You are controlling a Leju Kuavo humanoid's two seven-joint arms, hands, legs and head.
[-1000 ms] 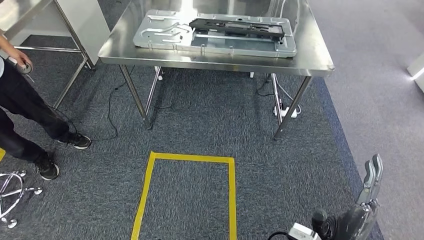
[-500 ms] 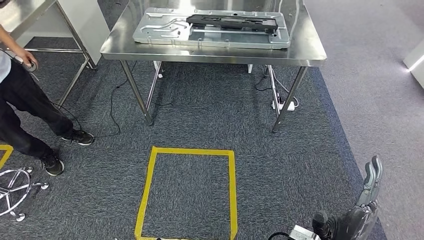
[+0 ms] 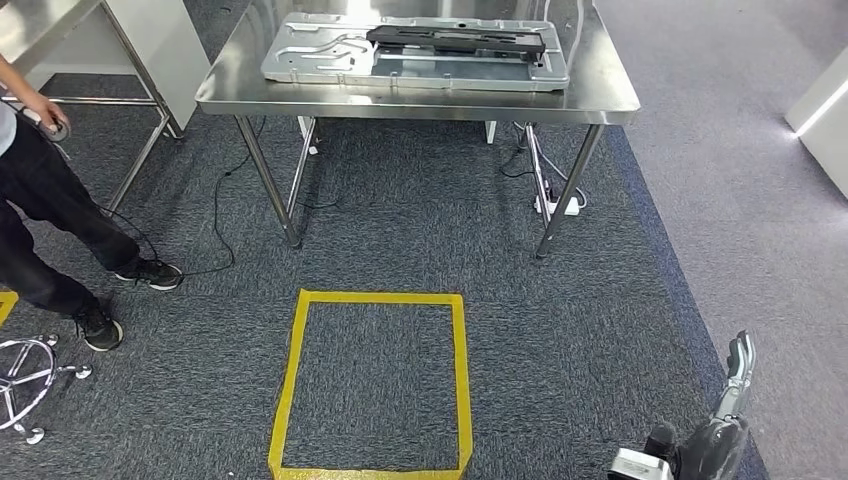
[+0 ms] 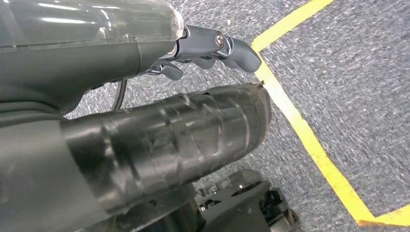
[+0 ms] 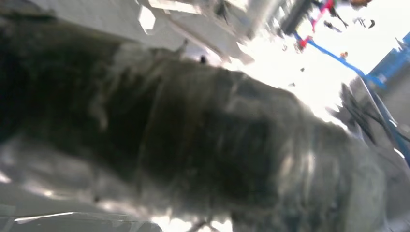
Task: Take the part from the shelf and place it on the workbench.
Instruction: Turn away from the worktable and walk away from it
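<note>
Item 1, table (image 3: 420,103): steel, far side of my head view, across the grey carpet (image 3: 620,300).

Item 2, tray (image 3: 330,60): flat silver sheet-metal panel lying on the table top.

Item 3, part (image 3: 455,42): long black piece, lying flat on the tray, toward its far right portion.

Item 4, right hand (image 3: 735,385): low at the right edge of my head view, raised beside the body, fingers straight and pointing up the picture, nothing held. It is well apart from the part, with the open carpet between them. My right wrist view is too blurred to read.

Item 5, left hand (image 4: 212,48): seen in my left wrist view, fingers slightly curled over the carpet, nothing in them; whether spread or closed, I cannot tell.

Item 6, yellow tape (image 3: 375,380): rectangle on the carpet, between me and the table.

Item 7, person (image 3: 50,210): at the left, dark trousers, black shoes, beside a chair base (image 3: 25,375).
</note>
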